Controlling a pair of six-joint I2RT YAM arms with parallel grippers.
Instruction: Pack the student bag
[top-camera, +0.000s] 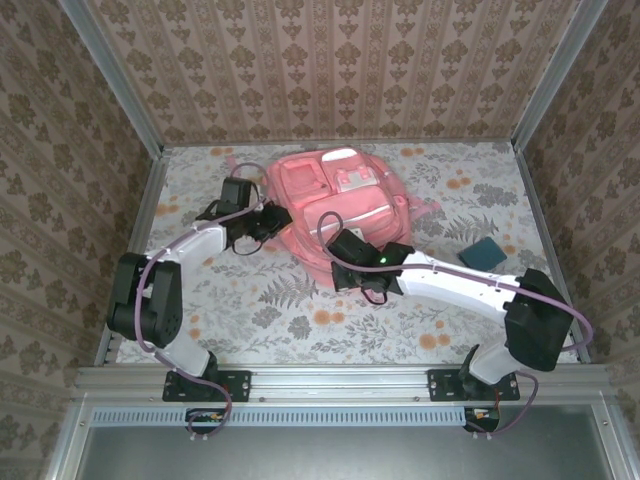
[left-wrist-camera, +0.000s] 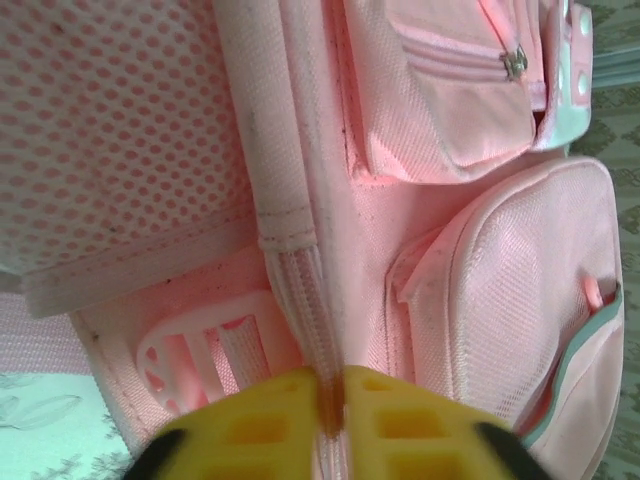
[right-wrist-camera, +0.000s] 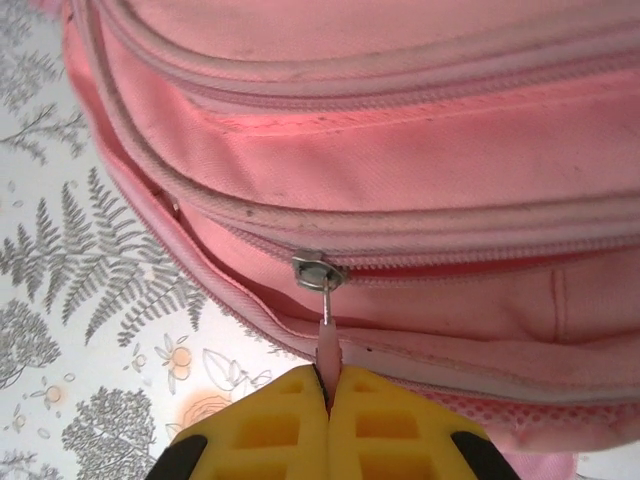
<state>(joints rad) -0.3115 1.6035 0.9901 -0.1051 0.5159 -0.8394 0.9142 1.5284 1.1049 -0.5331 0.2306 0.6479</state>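
The student bag (top-camera: 335, 195), a big pink backpack, lies on the flowered table with its front pockets facing up. My left gripper (top-camera: 268, 222) is at the bag's left side. In the left wrist view its yellow fingers (left-wrist-camera: 250, 425) pinch a ribbed pink-white zipper band (left-wrist-camera: 300, 290) that runs up between them, leaving a narrow gap. My right gripper (top-camera: 337, 262) is at the bag's near edge. In the right wrist view it (right-wrist-camera: 328, 385) is shut on the pink pull tab (right-wrist-camera: 328, 345) that hangs from the metal zipper slider (right-wrist-camera: 318, 271).
A teal pencil case (top-camera: 484, 252) lies on the table right of the bag, beside the right forearm. Patterned walls close in the table on three sides, with metal rails (top-camera: 140, 240) along the edges. Bare tablecloth (top-camera: 300, 310) lies in front of the bag.
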